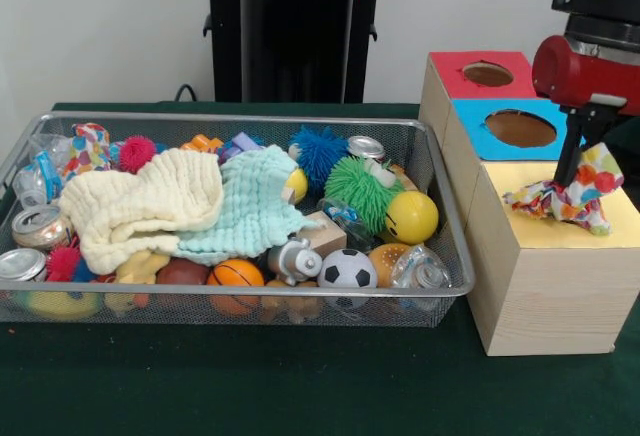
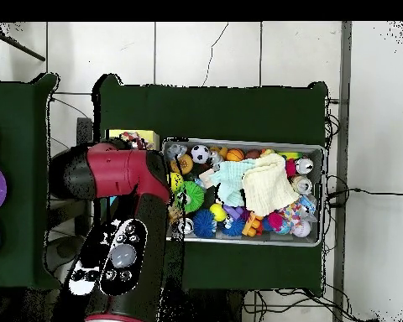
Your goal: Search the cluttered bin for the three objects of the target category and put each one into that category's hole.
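Observation:
The silver wire mesh bin (image 1: 452, 218) stands on the green table, full of toys; it also shows in the overhead view (image 2: 314, 151). My gripper (image 1: 572, 178) hangs over the yellow-topped wooden box (image 1: 545, 276) at the right, shut on a polka-dot cloth (image 1: 572, 199). The cloth droops onto the yellow top and covers the place where its hole would be. A second polka-dot cloth (image 1: 88, 147) lies in the bin's far left corner. In the overhead view my red arm (image 2: 125, 172) hides the gripper and most of the box (image 2: 125, 134).
A blue-topped box (image 1: 470, 116) and a red-topped box (image 1: 445, 68), each with a round hole, stand behind the yellow one. A cream cloth (image 1: 140, 206) and a mint cloth (image 1: 252, 206) cover much of the bin, among balls, cans and fuzzy toys.

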